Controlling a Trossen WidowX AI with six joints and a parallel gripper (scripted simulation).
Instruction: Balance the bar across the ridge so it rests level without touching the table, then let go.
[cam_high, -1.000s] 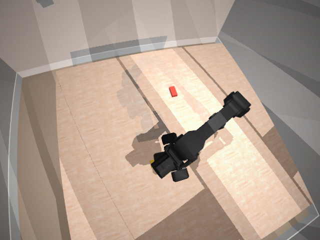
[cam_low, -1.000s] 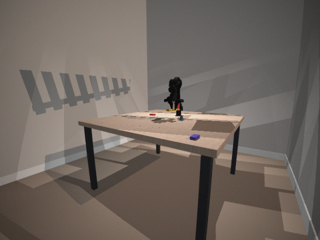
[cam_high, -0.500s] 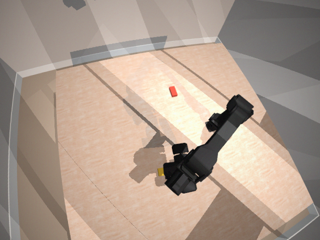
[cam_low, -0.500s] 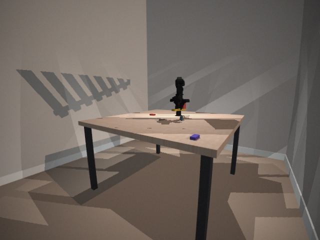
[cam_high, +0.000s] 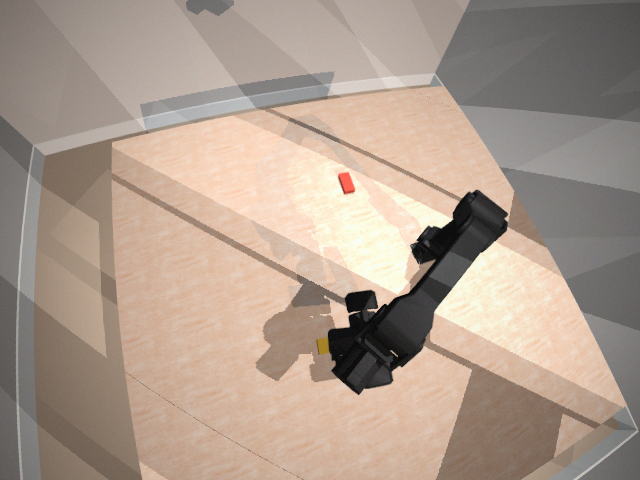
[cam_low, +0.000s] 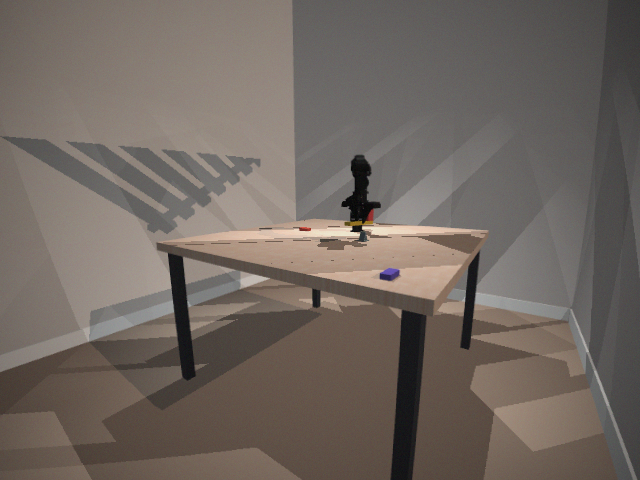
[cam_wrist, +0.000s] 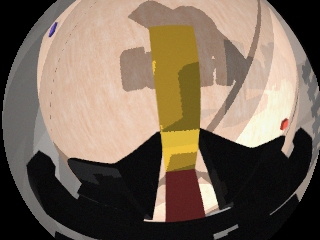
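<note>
The bar has a long yellow part (cam_high: 322, 346) (cam_low: 351, 223) (cam_wrist: 175, 75) and a red part (cam_low: 370, 214) (cam_wrist: 185, 195) at one end, which stands up above the yellow in the exterior view. My gripper (cam_wrist: 179, 134) is shut on the bar, with a finger on each side of the yellow part near the red end. The bar is held above the table and looks about level in the exterior view. The small blue-grey ridge (cam_low: 362, 236) stands on the table, below and close to the bar in that view. The ridge is hidden in the top view and the wrist view.
A small red block (cam_high: 346, 182) (cam_low: 305, 228) (cam_wrist: 284, 124) lies on the table away from the gripper. A purple block (cam_low: 389, 274) (cam_wrist: 53, 29) lies near a table corner. The arm's base (cam_high: 426, 245) stands on the table behind the gripper.
</note>
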